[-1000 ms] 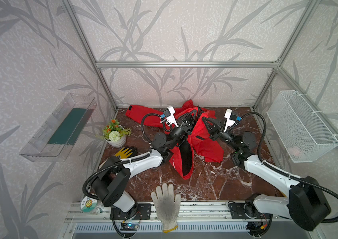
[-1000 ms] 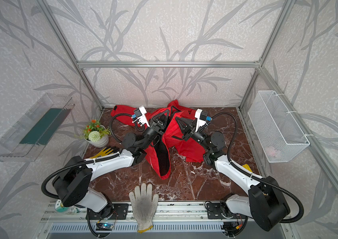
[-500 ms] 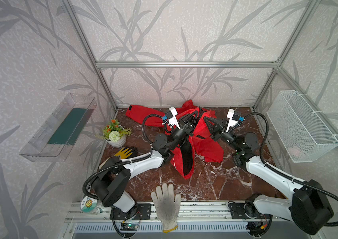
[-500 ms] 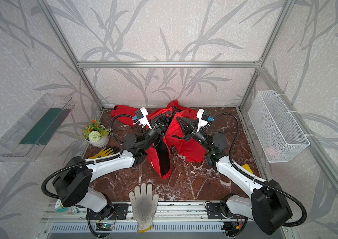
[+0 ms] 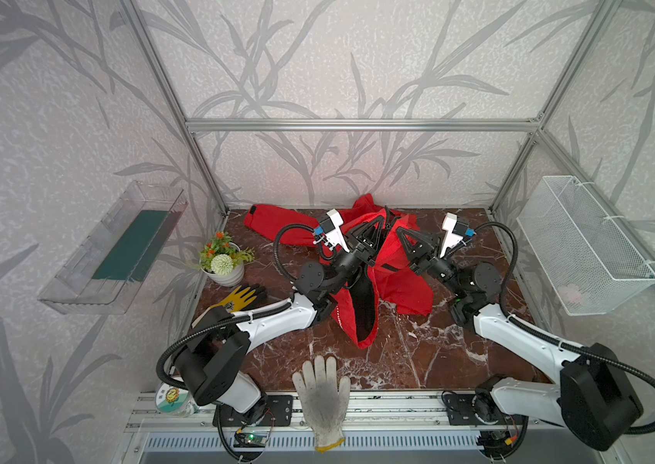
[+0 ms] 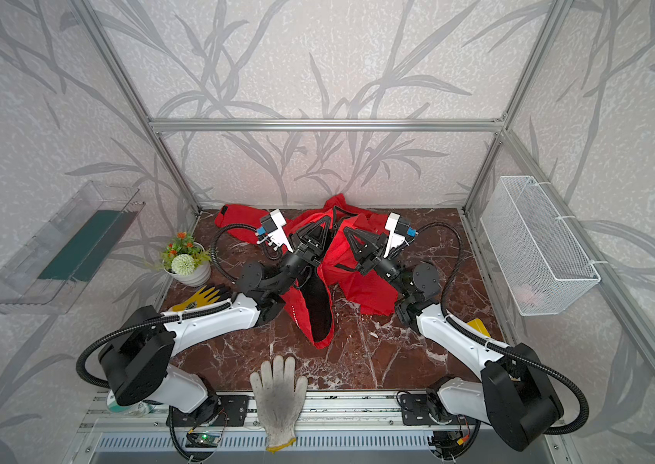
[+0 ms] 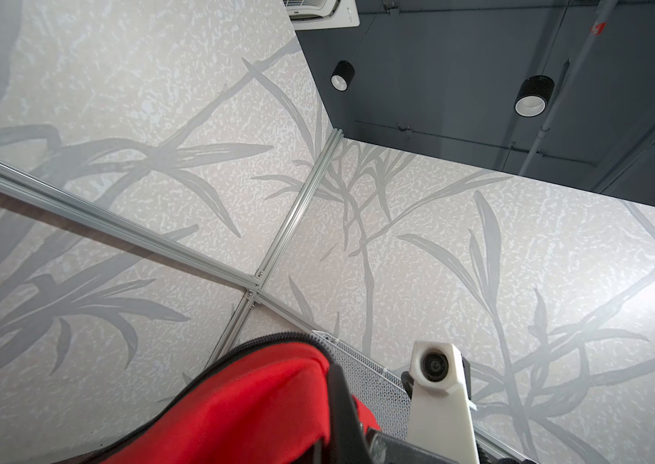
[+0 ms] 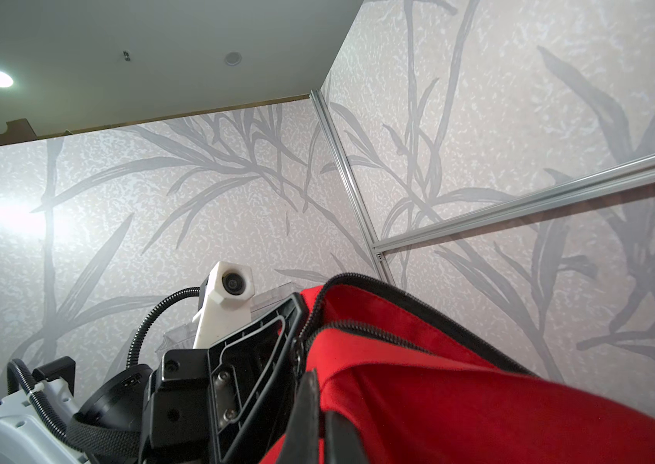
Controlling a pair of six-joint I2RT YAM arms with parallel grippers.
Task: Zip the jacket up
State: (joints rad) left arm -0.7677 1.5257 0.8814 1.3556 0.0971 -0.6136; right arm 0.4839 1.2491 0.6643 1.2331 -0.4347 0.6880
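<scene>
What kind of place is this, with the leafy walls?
Probably a robot test booth, not a home: a left arm and right arm are mounted on a rail at the table's edge, a metal frame holds the wallpapered panels, and a dark workshop ceiling shows above.

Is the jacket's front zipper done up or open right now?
Open. In both top views the jacket gapes, black lining exposed between its red front edges.

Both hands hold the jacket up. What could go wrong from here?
The left hand and right hand pinch only edges of the jacket; its hanging cloth could slip free.
The hands are close together and could collide.
The front hangs open and bunched, so zipper edges may misalign.
</scene>
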